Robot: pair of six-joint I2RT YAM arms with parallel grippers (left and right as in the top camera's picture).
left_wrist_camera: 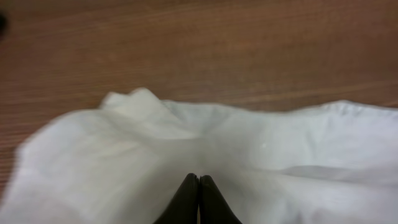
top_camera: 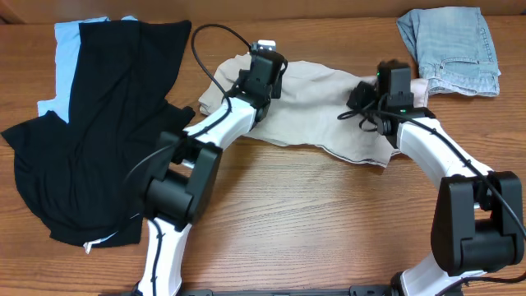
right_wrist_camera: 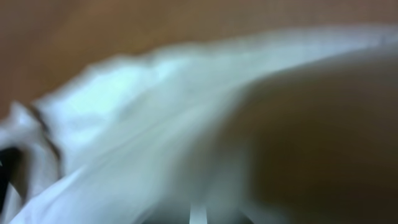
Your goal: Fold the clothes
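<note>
The beige shorts point(top_camera: 320, 115) lie spread across the middle of the table, a little rumpled. My left gripper point(top_camera: 265, 59) is at their far left edge. In the left wrist view its fingers point(left_wrist_camera: 199, 182) are pressed together with the pale cloth point(left_wrist_camera: 280, 143) gathered at their tips. My right gripper point(top_camera: 393, 76) is over the shorts' right half. The right wrist view is blurred. It shows pale cloth point(right_wrist_camera: 143, 112) close to the camera and a thin light strip between the dark fingers point(right_wrist_camera: 198, 214).
A large black garment point(top_camera: 107, 123) lies over a light blue one point(top_camera: 70, 49) at the left. Folded faded denim point(top_camera: 450, 49) sits at the far right corner. Bare wooden table point(top_camera: 329, 222) lies in front of the shorts.
</note>
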